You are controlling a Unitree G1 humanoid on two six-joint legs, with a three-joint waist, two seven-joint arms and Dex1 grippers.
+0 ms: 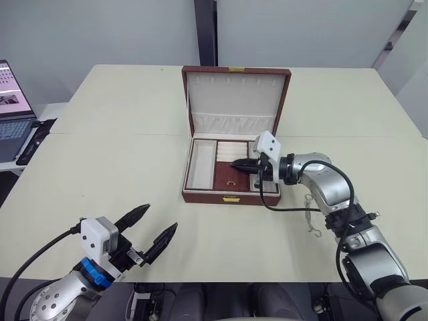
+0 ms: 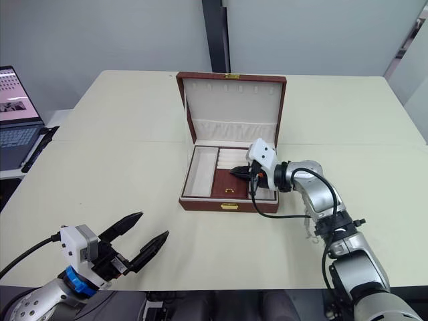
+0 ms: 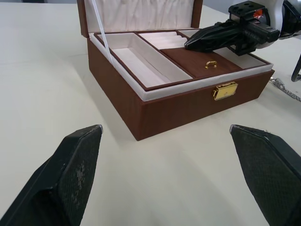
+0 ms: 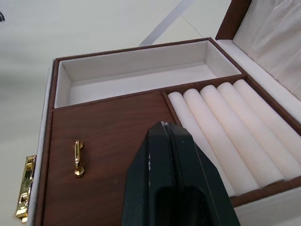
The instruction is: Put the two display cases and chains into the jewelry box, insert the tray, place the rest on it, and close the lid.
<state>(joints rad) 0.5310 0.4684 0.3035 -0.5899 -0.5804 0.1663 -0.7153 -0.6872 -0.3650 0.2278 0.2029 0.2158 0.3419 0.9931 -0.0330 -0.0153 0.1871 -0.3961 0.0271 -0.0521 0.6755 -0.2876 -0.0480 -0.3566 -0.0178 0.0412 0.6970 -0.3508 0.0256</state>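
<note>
Furthest left, our left gripper (image 1: pixel 153 234) hung low over the near table edge with its fingers spread wide and nothing between them. Further right, the jewelry box (image 1: pixel 231 194) stood in the middle of the table (image 1: pixel 120 167) with the lid (image 1: pixel 237 90) raised. The tray (image 3: pixel 188 59) already sat inside it, so we judged the insert step done; the display cases were presumably beneath it, though we could not see them. Our right gripper (image 1: pixel 242 163) was over the tray's ring rolls (image 4: pixel 225 127), its fingers pressed together and empty. On the table to the right of the box lay a silver chain (image 1: pixel 311 217), not yet on the tray. That and closing the lid remained.
</note>
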